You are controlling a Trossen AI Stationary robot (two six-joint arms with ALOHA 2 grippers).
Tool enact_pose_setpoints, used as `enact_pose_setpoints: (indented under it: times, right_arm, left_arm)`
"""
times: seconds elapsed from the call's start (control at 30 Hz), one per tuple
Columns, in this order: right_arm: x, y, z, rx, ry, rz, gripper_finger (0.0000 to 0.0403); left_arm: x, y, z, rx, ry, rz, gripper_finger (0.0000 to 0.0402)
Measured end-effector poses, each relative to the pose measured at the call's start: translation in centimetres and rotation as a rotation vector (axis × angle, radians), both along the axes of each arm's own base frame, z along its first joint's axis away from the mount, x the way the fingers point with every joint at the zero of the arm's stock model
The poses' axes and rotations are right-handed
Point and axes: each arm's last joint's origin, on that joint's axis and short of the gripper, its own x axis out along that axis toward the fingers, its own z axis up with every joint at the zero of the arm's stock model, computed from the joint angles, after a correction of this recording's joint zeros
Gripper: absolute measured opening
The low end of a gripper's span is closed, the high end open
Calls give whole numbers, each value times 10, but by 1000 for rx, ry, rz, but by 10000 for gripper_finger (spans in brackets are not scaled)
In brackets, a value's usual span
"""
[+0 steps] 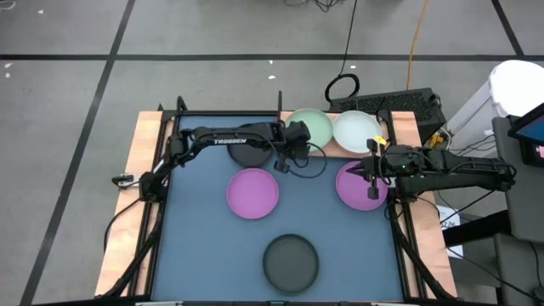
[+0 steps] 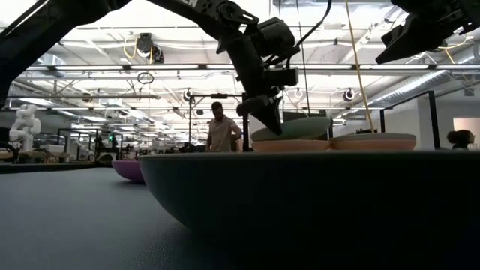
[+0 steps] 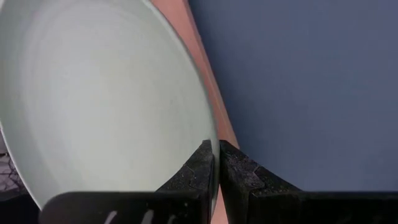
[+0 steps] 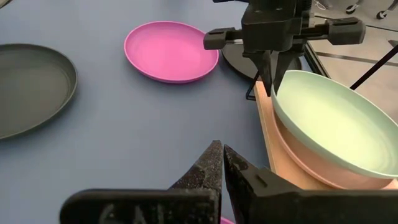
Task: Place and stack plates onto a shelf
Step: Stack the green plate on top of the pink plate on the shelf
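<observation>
A pale green plate sits tilted on a pink plate at the left end of the wooden shelf, along the mat's far edge. My left gripper is shut on its rim. A white plate lies beside it on the shelf. On the blue mat lie a black plate under my left arm, a pink plate, a purple plate and another black plate. My right gripper hangs shut above the purple plate. My left gripper pinches the pale green plate's rim between its two fingers, on the side facing the mat. The fingers come down from above, slanting toward the far edge. The plate lies tilted over the pink plate beneath it.
The near black plate's rim fills the foreground of the low view. A keyboard and cables lie beyond the shelf. Free mat shows at the near left. A person stands far off in the room.
</observation>
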Motion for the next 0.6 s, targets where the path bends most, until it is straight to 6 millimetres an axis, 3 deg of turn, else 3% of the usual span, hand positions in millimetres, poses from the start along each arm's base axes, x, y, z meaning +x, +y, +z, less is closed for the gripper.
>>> enact_pose_setpoints:
  times: [0.6]
  right_arm:
    - [0,0,0,0,0,0,0]
  left_arm:
    - [0,2,0,-1,-5,23,22]
